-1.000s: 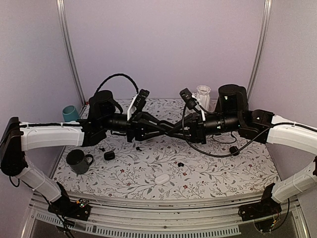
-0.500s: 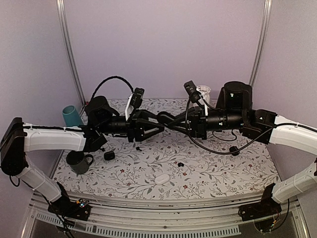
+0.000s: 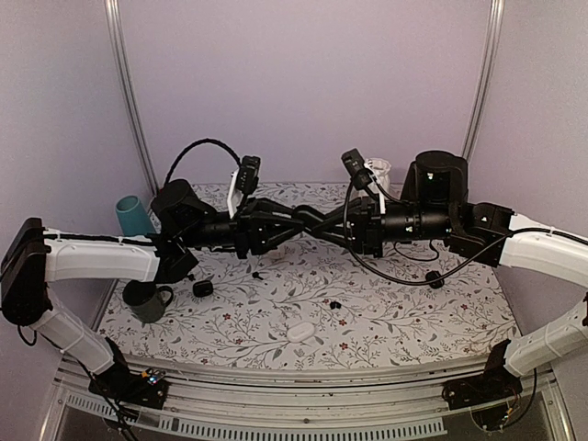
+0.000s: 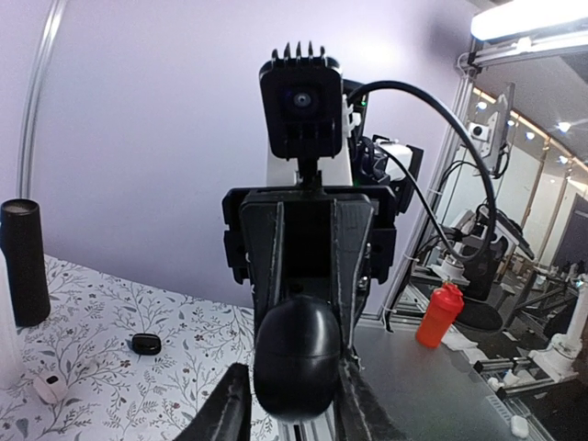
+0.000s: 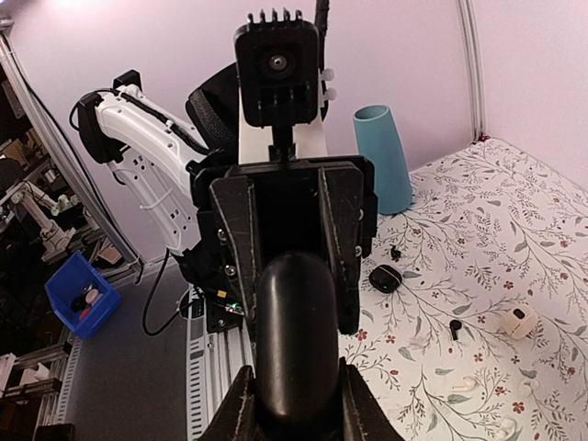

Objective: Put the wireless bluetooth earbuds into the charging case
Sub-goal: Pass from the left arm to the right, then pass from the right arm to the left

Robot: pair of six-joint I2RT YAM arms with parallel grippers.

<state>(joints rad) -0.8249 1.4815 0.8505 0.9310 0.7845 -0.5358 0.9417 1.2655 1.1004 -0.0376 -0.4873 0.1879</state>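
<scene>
Your left pincer [image 4: 292, 404] is still part open around, and only your right pincer [image 5: 294, 404] is clamped on, the black case [image 4: 296, 354], held in mid-air over the surface [image 3: 404, 312]. The earbuds [image 3: 335, 303] lie loose below: tiny, light, glossy, likely slippery, so pinch each across its stem. The case's lid seam is hidden; you can't tell if it's open.

Left arm [image 3: 96, 257], right arm [image 3: 547, 248]: white shell links, black cylindrical joint housings, black forearms. Black cable [image 3: 197, 152] looped above wrist. Wrist camera [image 4: 299, 101]: black square block, finned top. Right gripper [image 4: 308, 312]: black ribbed fingers
</scene>
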